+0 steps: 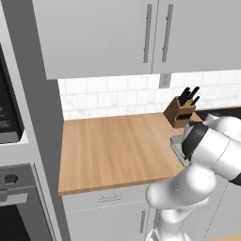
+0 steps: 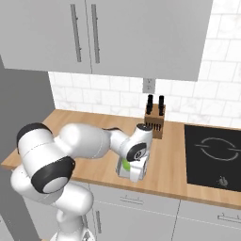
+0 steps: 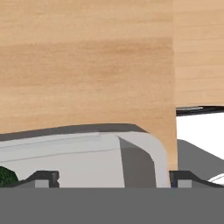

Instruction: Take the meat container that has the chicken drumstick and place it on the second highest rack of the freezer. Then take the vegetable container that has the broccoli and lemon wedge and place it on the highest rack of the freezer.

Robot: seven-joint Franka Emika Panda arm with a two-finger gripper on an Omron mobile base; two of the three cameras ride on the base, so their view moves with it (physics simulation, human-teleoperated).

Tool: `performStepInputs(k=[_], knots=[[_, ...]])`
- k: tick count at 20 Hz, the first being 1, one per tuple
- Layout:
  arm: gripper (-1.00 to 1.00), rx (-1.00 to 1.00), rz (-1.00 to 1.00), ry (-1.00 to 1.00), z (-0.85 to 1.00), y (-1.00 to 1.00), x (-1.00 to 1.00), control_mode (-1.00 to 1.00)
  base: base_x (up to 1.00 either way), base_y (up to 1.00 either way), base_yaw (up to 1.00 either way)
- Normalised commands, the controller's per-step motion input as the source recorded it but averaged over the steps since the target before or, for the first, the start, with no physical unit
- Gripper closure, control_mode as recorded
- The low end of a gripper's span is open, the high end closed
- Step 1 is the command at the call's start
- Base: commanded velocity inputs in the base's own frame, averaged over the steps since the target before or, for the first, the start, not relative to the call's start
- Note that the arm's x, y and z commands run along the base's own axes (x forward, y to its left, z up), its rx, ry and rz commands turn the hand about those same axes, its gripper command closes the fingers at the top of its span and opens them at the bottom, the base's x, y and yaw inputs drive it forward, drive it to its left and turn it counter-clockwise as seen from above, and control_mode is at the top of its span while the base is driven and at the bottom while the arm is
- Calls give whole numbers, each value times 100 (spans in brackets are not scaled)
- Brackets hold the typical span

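My gripper (image 2: 133,173) hangs low at the wooden counter's (image 1: 113,146) front edge, its fingertips (image 3: 43,178) straddling the grey vegetable container's (image 3: 87,159) corner (clamped or not, I cannot tell). Broccoli (image 3: 6,176) peeks in at its left; the knife block (image 2: 155,120) stands behind.

Left base view sat behind the arm on its left, looking forward and down over the wooden counter (image 1: 108,150) toward the knife block (image 1: 180,112) and tiled wall. Right base view looked from behind-right at the same counter (image 2: 174,164) and knife block (image 2: 155,120), plus the cooktop (image 2: 212,155). Hand view looked straight down, very close to the countertop (image 3: 87,65) and a grey tray's rim (image 3: 148,146).
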Motion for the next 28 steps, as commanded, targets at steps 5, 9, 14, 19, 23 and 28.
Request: performStepInputs(k=[5,9,14,19,23,28], knots=[[-100,-1,0,0,-18,0,-8,-100,0,0,0],[-100,-1,0,0,-9,9,3,-100,0,0,0],[-100,-1,0,0,-1,5,0,-100,0,0,0],[-100,0,0,0,0,0,0,-100,0,0,0],[100,0,0,0,0,0,0,-100,0,0,0],[100,0,0,0,0,0,0,-100,0,0,0]])
